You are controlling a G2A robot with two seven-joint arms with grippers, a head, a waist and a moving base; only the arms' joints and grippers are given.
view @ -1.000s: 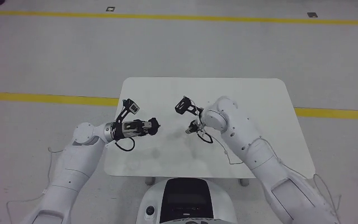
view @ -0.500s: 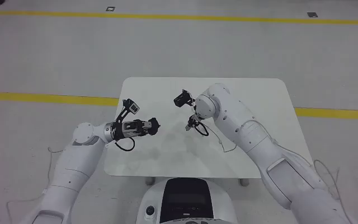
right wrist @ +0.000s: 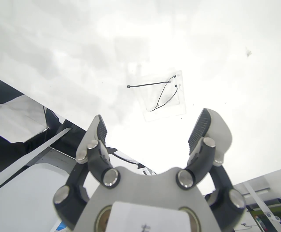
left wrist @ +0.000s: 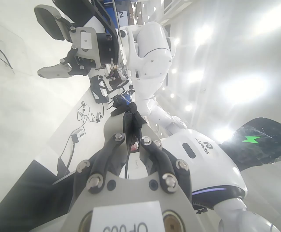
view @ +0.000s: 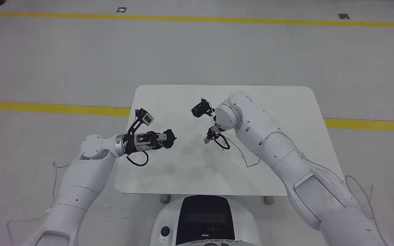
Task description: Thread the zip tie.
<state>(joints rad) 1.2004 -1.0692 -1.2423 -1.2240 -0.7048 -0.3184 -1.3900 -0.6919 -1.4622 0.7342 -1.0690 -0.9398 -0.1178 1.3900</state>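
Left jaws are clenched on what looks like a thin black zip tie [left wrist: 131, 119], held above the worktop [view: 277, 111]. Right jaws gape released at their 3 o'clock, grasping nothing. Spare zip ties [right wrist: 161, 92] lie on a clear sleeve [right wrist: 177, 107]. Threading looks unstarted: the tail has yet to enter the head.

Small white sticker [left wrist: 85, 40] with a single printed digit, on the housing behind the right gripper [left wrist: 49, 48]. Larger white tag [left wrist: 128, 216] on the base of the left gripper [left wrist: 131, 123], characters cut off at the edge, only partly legible. Similar white plate [right wrist: 146, 216] on the right gripper's base, print almost wholly cropped. Far in the room, white sign [left wrist: 121, 15] bearing one letter.
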